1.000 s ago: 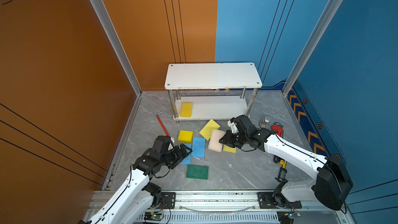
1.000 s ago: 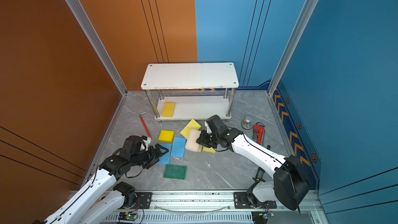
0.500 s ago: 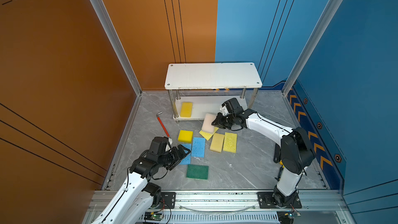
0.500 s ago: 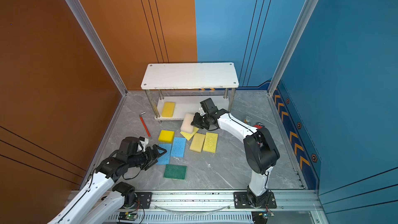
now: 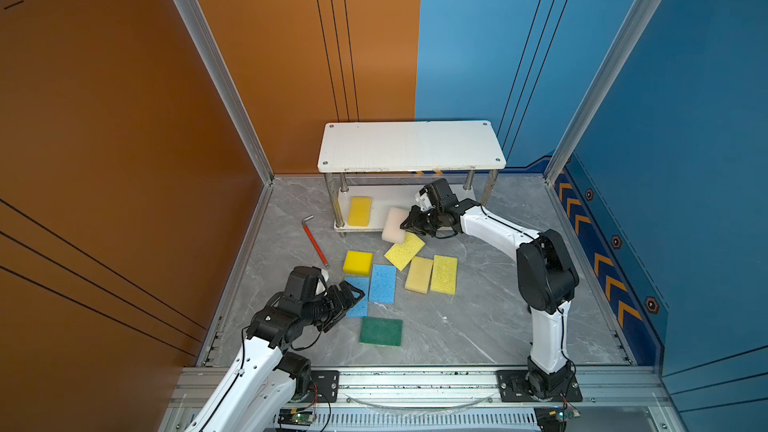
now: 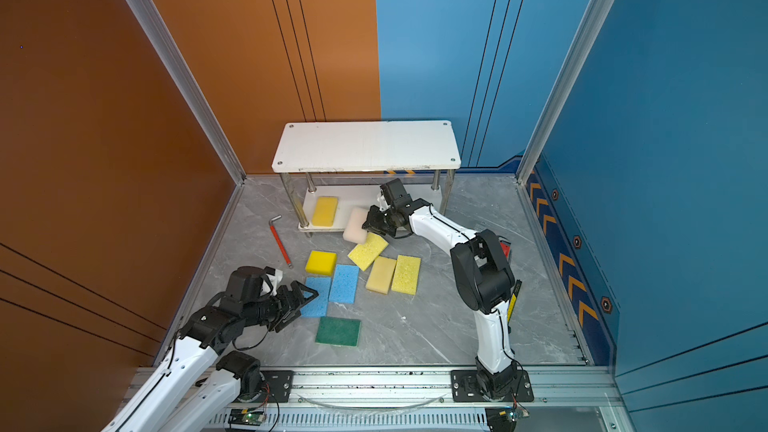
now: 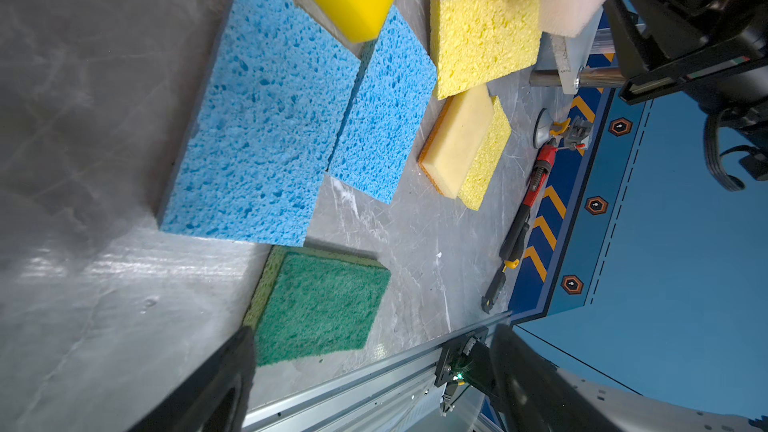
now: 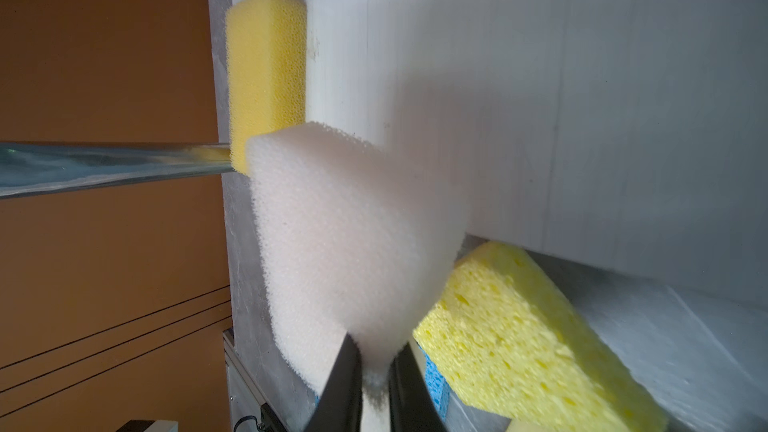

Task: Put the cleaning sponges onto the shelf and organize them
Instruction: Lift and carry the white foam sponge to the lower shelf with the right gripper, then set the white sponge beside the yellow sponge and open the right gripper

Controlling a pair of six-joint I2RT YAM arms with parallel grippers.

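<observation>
The shelf [image 5: 411, 151] has bare lower-board room beside 1 yellow sponge [image 5: 360, 211].

Logged two blue: blue sponge [image 5: 382, 283] and second blue sponge [image 5: 360, 303]. Two pale yellow porous: pale yellow sponge [image 5: 404, 250] and second pale yellow sponge [image 5: 444, 274]. Two bright yellow: bright yellow sponge [image 5: 359, 211] and second bright yellow sponge [image 5: 358, 262]. One tan sponge [image 5: 419, 275], one cream-pink sponge [image 5: 395, 224], one dark green sponge [image 5: 380, 331]. Sponge total: nine. Noted one shelf [image 5: 411, 169] of two white boards [image 5: 379, 205], four chrome posts [image 5: 489, 189] and four screws [image 5: 497, 160] showing on top. Also one red-handled hex key [image 5: 314, 245] and one red wrench [image 7: 538, 176].
</observation>
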